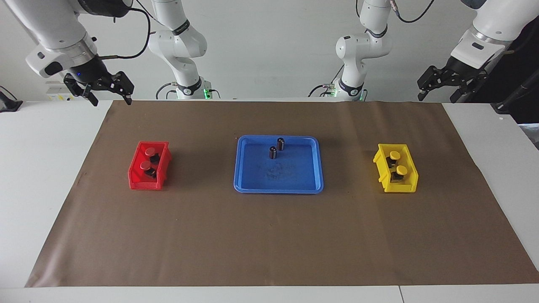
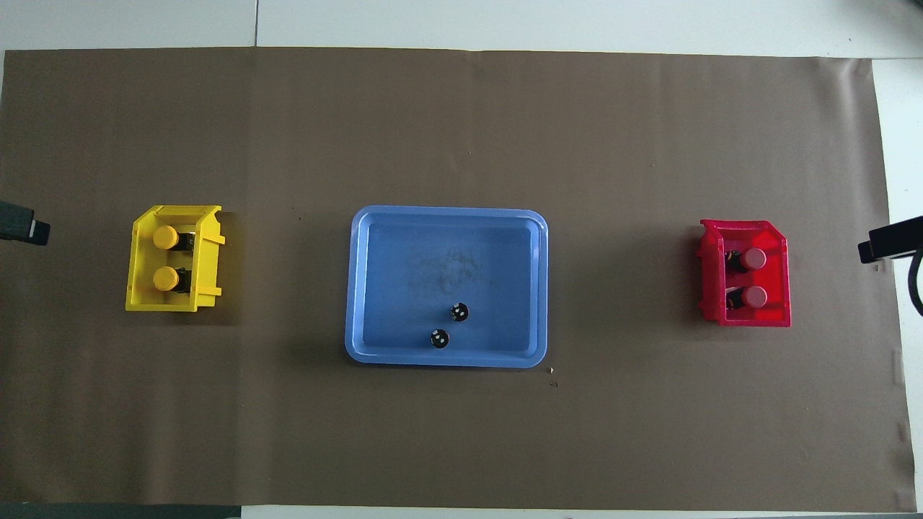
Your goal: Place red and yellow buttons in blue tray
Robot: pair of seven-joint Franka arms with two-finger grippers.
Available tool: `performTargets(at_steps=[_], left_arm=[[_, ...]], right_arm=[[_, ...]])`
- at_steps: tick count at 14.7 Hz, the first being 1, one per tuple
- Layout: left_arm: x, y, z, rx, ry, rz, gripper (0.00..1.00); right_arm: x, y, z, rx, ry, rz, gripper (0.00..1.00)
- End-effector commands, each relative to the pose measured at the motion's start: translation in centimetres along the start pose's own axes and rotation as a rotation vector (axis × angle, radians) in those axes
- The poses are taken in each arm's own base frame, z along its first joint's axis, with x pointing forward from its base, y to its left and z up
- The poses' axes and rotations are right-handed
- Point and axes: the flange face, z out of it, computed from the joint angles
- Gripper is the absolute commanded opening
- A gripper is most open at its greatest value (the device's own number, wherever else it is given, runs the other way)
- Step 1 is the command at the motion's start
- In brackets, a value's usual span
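Observation:
Two red-capped buttons [image 1: 150, 151] [image 2: 755, 258] lie in the red bin [image 1: 135, 172] toward the right arm's end of the table. Two yellow-capped buttons [image 1: 394, 155] [image 2: 165, 236] lie in the yellow bin [image 1: 410, 168] toward the left arm's end. The blue tray [image 1: 278, 190] [image 2: 447, 215] sits between the bins and holds no buttons. My right gripper [image 1: 111, 101] hangs open and empty over the table's end beyond the red bin. My left gripper [image 1: 436, 98] hangs open and empty at the other end. Both arms wait.
Two dark upright cylinders with silvery tops [image 1: 280, 144] [image 2: 459, 312] stand in the blue tray, in its part nearer the robots. A brown mat [image 1: 269, 244] covers the table. Only dark gripper parts [image 2: 21, 227] [image 2: 890, 241] show at the overhead view's side edges.

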Motion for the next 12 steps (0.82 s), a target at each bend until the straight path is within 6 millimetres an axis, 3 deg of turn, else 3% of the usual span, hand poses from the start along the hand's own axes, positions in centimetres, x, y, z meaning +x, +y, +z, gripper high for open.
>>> performTargets(at_steps=[1,9,12], left_arm=[[-0.97,-0.14,-0.07,0.009,-0.009,0.001,1.0],[-0.93,-0.23,0.0,0.009,-0.011,-0.001,1.0],[-0.93,-0.23,0.0,0.009,-0.011,-0.001,1.0]], right_arm=[[0.22,-0.01,-0.17,0.011,0.007,0.016,1.0],[0.43,-0.11,-0.13,0.005,0.02,-0.011,0.99],[1.04,-0.14,0.72,0.0,0.067,-0.004,0.82]])
